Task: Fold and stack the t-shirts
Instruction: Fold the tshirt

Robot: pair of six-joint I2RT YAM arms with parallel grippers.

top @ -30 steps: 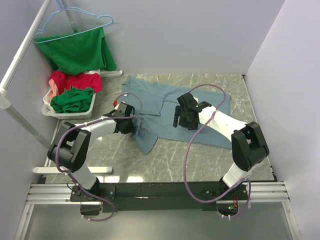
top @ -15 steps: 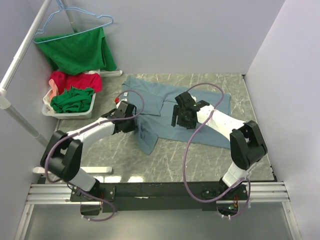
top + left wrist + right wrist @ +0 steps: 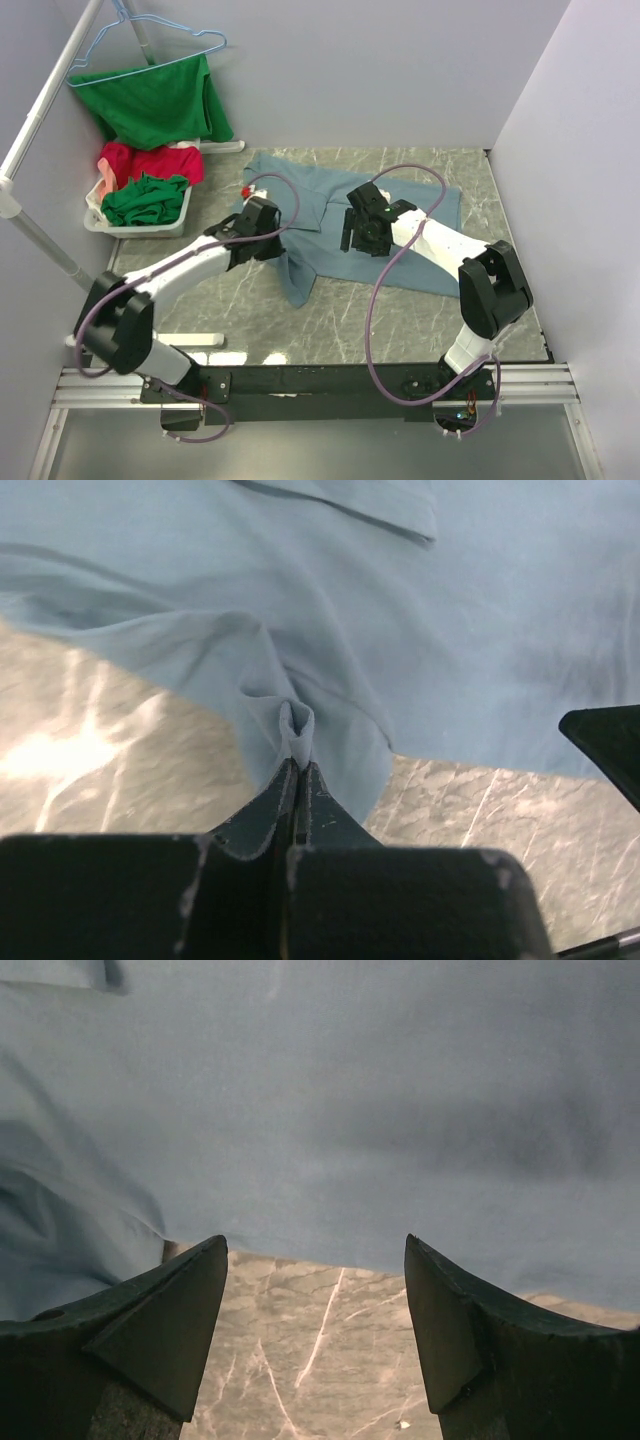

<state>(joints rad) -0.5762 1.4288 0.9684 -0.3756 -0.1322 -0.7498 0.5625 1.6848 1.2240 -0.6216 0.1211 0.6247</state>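
Off at ten o'clock, a red t-shirt (image 3: 140,160) and a dark green t-shirt (image 3: 145,198) wait in the white basket (image 3: 96,218). My left gripper (image 3: 297,767) is clamped tight on a small peak of the grey-blue t-shirt (image 3: 310,185), whose body spreads from the tips toward twelve and two o'clock. I judge this a fold pull. I would lift just clear of the marble tabletop (image 3: 300,330) and carry the edge toward three o'clock slowly, lest the thin pinch slip. My right gripper (image 3: 315,1250) hovers with jaws spread wide, holding nothing; the shirt's edge lies just beyond its tips at twelve o'clock.
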